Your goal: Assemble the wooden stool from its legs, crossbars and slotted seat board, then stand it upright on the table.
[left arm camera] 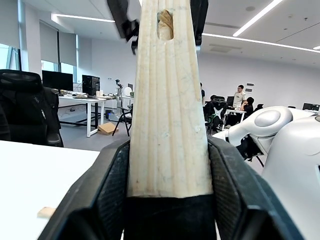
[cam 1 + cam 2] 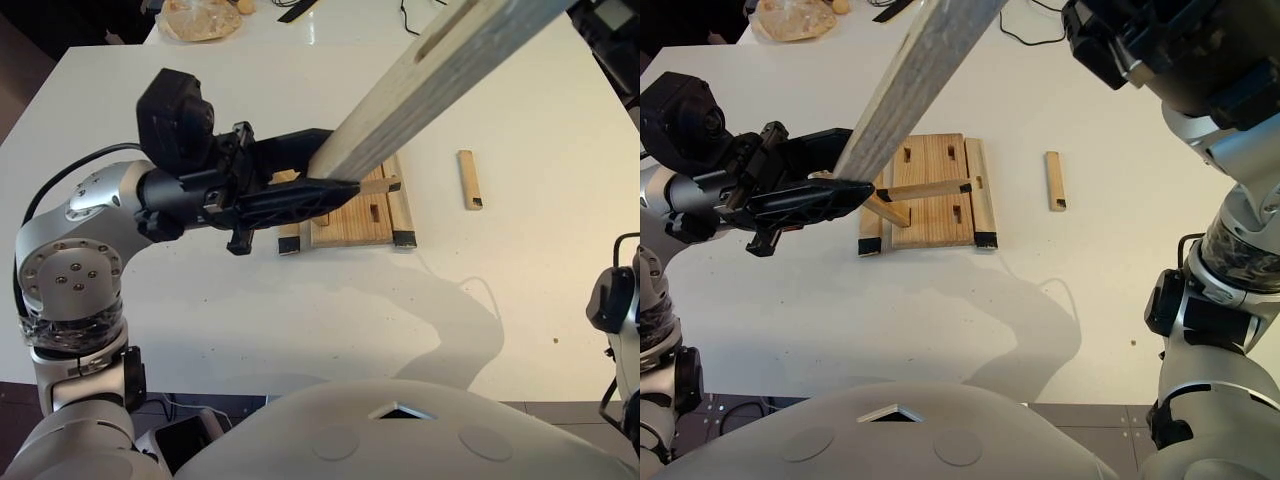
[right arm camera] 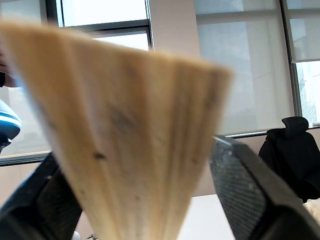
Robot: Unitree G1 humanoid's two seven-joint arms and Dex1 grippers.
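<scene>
A long pale wooden leg (image 2: pixel 430 75) with a slot near its upper end slants up over the table, held at its lower end only. My left gripper (image 2: pixel 335 162) is shut on its lower end, the black fingers (image 1: pixel 105 190) pressing both sides. My right gripper (image 3: pixel 145 200) is closing on the upper end, with its fingers (image 1: pixel 122 17) flanking the wood beside a hole. Below, the slotted seat board (image 2: pixel 930 160) lies flat on the table. A thin crossbar (image 2: pixel 925 190) rests across it and a leg (image 2: pixel 983 195) lies along its right side.
A short loose wooden piece (image 2: pixel 1054 180) lies on the white table (image 2: pixel 1120 280) to the right of the seat board. A clear bag (image 2: pixel 200 18) and black cables (image 2: pixel 1025 30) lie at the far edge. My right arm (image 2: pixel 1230 230) stands at the table's right side.
</scene>
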